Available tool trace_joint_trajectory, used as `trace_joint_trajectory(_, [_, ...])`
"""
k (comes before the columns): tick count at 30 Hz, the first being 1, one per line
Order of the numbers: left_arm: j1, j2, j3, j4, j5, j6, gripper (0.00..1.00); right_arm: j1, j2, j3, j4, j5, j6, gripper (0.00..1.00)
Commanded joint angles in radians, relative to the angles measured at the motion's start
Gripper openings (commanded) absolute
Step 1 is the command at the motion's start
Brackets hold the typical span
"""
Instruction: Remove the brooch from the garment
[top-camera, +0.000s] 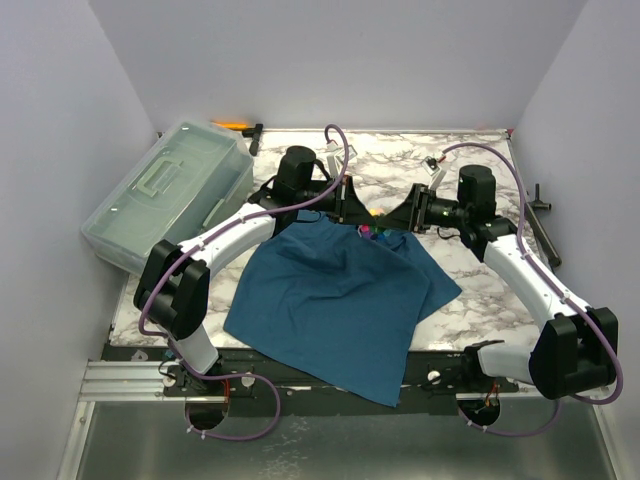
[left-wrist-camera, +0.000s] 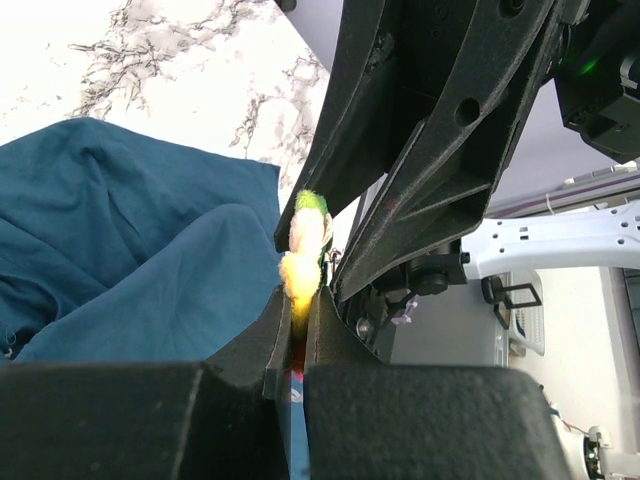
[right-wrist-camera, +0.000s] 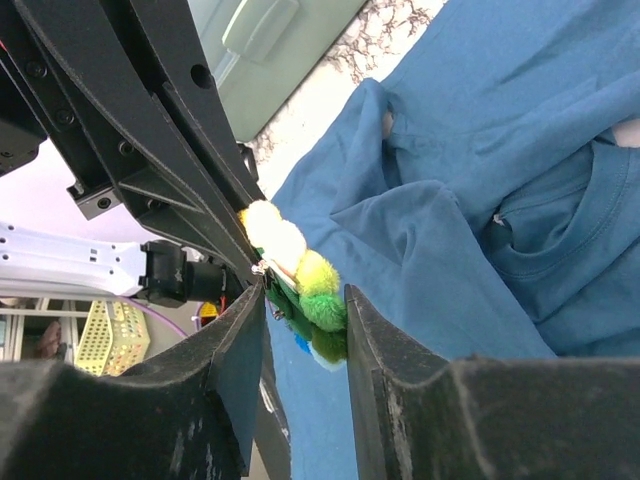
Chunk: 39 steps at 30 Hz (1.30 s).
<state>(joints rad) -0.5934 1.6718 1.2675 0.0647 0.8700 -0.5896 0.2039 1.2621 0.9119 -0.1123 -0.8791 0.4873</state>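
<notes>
Left jaws: pinched tight on brooch (left-wrist-camera: 303, 262)
Right jaws: part open around it, opposite side
Long axis: along both gaps
Nearer arm: neither
Shirt (left-wrist-camera: 130, 250): slack beside

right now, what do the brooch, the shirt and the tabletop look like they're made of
The brooch looks like fuzzy fibre puffs, likely yarn or felt pompoms: soft, matte, fluffy edges. The shirt looks like soft knit cloth, probably cotton jersey: matte, draping in loose folds. The tabletop is marble-patterned, grey veins on white; real stone or printed laminate, cannot tell.
</notes>
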Motion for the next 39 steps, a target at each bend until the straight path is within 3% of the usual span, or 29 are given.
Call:
trace_joint_trajectory(1, [-0.005, -0.016, 0.026, 0.010, -0.004, 0.007, 0.00, 0.002, 0.001, 0.023, -0.037, 0.021, -0.038, 0.37])
trace_joint_trajectory(9, [0.011, -0.019, 0.018, 0.011, 0.040, 0.028, 0.00, 0.000, -0.019, 0.035, 0.001, -0.077, -0.013, 0.61])
trace_joint_trajectory(18, [0.041, -0.038, 0.004, 0.104, 0.186, 0.025, 0.00, -0.031, 0.011, 0.096, -0.088, -0.242, -0.090, 0.59])
trace_joint_trajectory(26, [0.040, -0.039, -0.013, 0.186, 0.226, -0.025, 0.00, -0.031, 0.012, 0.096, -0.094, -0.292, -0.128, 0.46])
trace_joint_trajectory(35, [0.039, -0.039, -0.014, 0.190, 0.222, -0.038, 0.00, -0.031, 0.016, 0.089, -0.073, -0.308, -0.126, 0.05])
trace_joint_trajectory(39, [0.040, -0.038, -0.016, 0.190, 0.227, -0.039, 0.00, -0.031, 0.013, 0.089, -0.065, -0.305, -0.122, 0.01])
